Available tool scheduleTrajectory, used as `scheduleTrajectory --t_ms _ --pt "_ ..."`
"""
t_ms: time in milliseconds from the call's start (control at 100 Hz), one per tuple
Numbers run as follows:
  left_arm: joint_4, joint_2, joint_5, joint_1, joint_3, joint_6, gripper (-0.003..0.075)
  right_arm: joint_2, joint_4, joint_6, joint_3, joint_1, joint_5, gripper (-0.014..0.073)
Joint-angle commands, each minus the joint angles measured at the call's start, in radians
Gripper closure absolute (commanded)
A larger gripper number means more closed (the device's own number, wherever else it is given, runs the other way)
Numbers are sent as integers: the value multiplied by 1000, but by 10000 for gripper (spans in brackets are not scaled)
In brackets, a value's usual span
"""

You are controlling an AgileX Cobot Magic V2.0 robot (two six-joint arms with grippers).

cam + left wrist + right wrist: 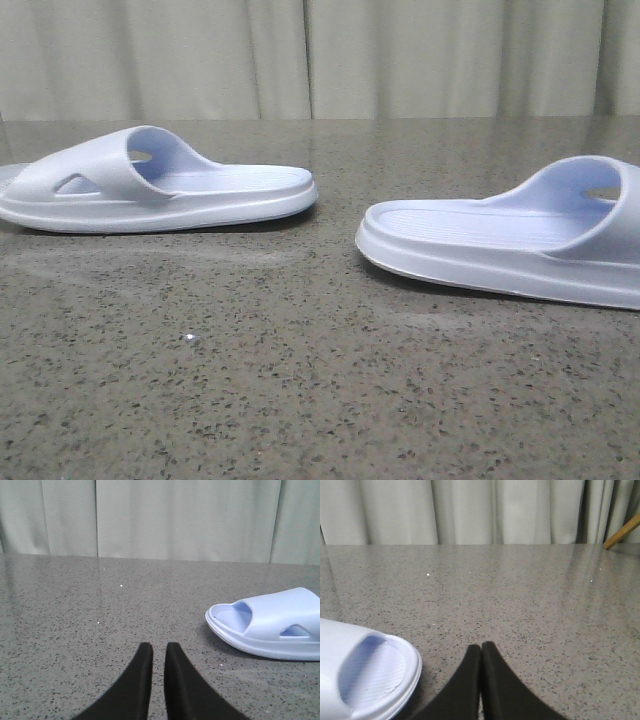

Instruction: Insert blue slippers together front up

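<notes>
Two pale lavender-blue slippers lie soles down on the speckled grey table, well apart. In the front view the left slipper lies at the left, and the right slipper lies at the right, partly cut off; their heel ends face each other. Neither gripper shows in the front view. In the left wrist view my left gripper is empty, its jaws nearly together with a narrow gap, and a slipper lies apart from it. In the right wrist view my right gripper is shut and empty, beside a slipper.
A pale curtain hangs behind the table's far edge. A wooden stick shows at the far edge in the right wrist view. Bare tabletop lies between the two slippers and in front of them.
</notes>
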Motion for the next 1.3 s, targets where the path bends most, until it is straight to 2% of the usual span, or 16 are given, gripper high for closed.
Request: scheduleTrajectory --t_ms 0,760,1010,1130,1290 --pt "0 8 -82 2 9 -6 705 -20 -9 -1 20 -3 -80 672" --pt "0 8 -82 2 9 -6 705 -20 -9 -1 20 -3 -80 672" --pt "0 8 -86 2 9 -6 705 -20 -9 -1 20 -3 -145 672" --pt "-70 8 -93 2 9 -6 704 -20 11 0 20 -3 -220 672" --pt "-268 8 -98 2 9 -6 705 -20 180 0 20 -3 -236 672"
